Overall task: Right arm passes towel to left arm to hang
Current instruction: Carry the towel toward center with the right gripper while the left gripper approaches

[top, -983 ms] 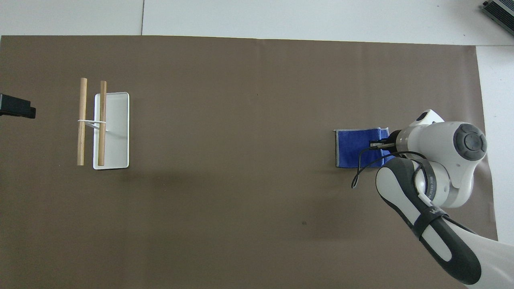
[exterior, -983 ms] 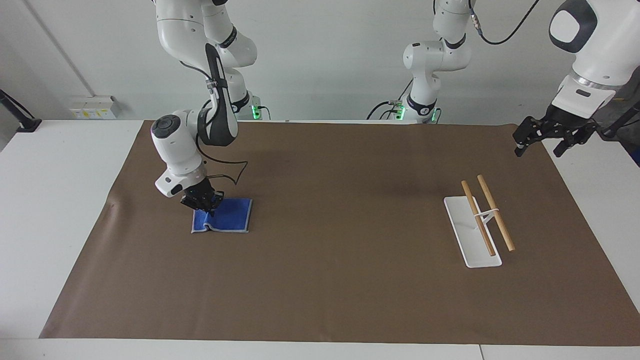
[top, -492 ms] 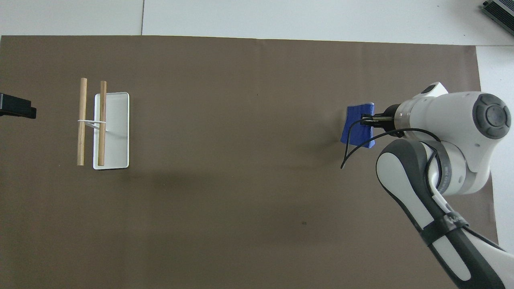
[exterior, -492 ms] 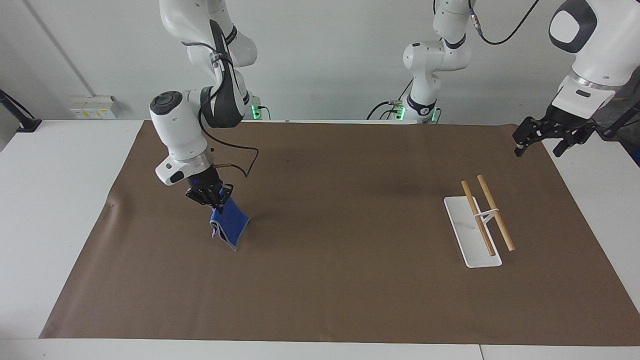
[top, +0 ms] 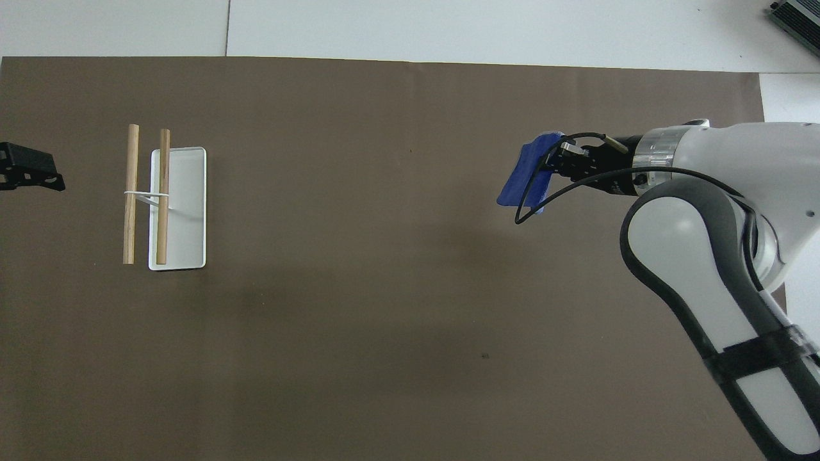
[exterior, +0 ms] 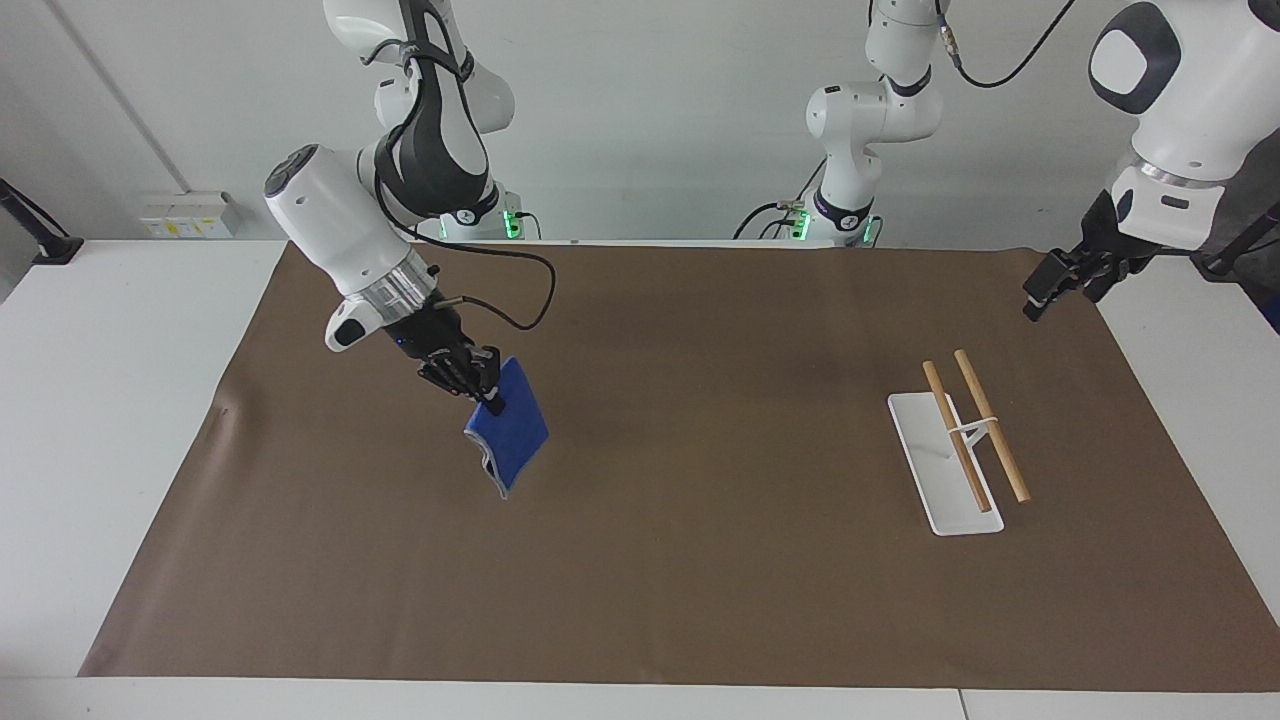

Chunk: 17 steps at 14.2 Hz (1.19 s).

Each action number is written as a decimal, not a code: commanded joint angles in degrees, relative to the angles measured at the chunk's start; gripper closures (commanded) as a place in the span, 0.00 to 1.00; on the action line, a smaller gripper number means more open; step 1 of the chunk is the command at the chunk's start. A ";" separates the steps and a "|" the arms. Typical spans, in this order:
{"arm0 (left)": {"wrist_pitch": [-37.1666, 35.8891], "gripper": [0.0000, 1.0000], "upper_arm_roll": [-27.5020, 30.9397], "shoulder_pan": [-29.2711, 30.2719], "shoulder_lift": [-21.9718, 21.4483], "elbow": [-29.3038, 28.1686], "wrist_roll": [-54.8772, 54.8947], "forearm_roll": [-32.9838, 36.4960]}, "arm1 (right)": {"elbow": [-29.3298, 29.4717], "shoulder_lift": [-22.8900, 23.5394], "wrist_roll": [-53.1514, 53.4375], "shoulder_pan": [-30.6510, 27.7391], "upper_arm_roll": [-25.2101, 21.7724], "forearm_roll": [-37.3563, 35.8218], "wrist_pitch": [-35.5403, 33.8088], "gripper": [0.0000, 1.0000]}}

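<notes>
Facing view. Right gripper [exterior: 488, 388]: clamped on the upper edge of the towel [exterior: 510, 431], which hangs clear above the brown mat [exterior: 700, 580], toward the right arm's end of the table. Left gripper [exterior: 1062, 285]: raised over the mat's edge at the left arm's end, jaws apart, empty, waiting. Rack [exterior: 958, 443]: white base, two wooden rods.

Overhead view. Right gripper [top: 558, 157]: pinching the towel [top: 526, 179], blue, tilted. Left gripper [top: 29, 174]: at the frame edge. Rack [top: 168, 202]: on the mat [top: 359, 307], well apart from the towel.
</notes>
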 commanded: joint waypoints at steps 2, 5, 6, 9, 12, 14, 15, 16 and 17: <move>6.29 0.00 -0.87 0.65 -3.09 -6.16 -10.22 -1.31 | 1.93 1.36 10.82 4.20 0.64 9.63 4.87 1.00; 13.49 0.00 -2.71 0.65 -4.67 -10.73 -27.60 -6.04 | 1.93 1.98 17.32 9.56 0.64 19.82 11.98 1.00; 16.74 0.00 -4.03 0.65 -5.19 -12.66 -35.32 -6.41 | 2.10 2.59 18.38 11.66 0.64 24.03 14.71 1.00; 32.29 0.00 -6.67 0.83 -5.46 -16.89 -55.92 -7.99 | 3.94 4.78 18.75 17.03 0.64 35.38 21.57 1.00; 34.52 0.00 -9.65 0.91 -5.55 -18.91 -59.22 -9.21 | 6.40 6.63 23.21 19.85 0.64 40.15 24.48 1.00; 36.88 0.00 -10.36 0.91 -5.46 -19.88 -59.48 -12.90 | 7.98 7.60 26.73 21.34 0.64 41.99 25.89 1.00; 38.90 0.00 -11.93 0.91 -5.38 -20.76 -60.62 -14.05 | 8.95 8.38 27.79 22.22 0.64 42.87 27.11 1.00; 42.05 0.00 -13.34 0.91 -5.03 -21.55 -63.85 -14.32 | 9.57 9.18 28.50 23.10 0.64 43.67 28.52 1.00; 45.65 0.00 -14.57 0.91 -4.41 -22.16 -67.27 -14.32 | 9.92 9.71 28.50 23.72 0.64 44.72 29.49 1.00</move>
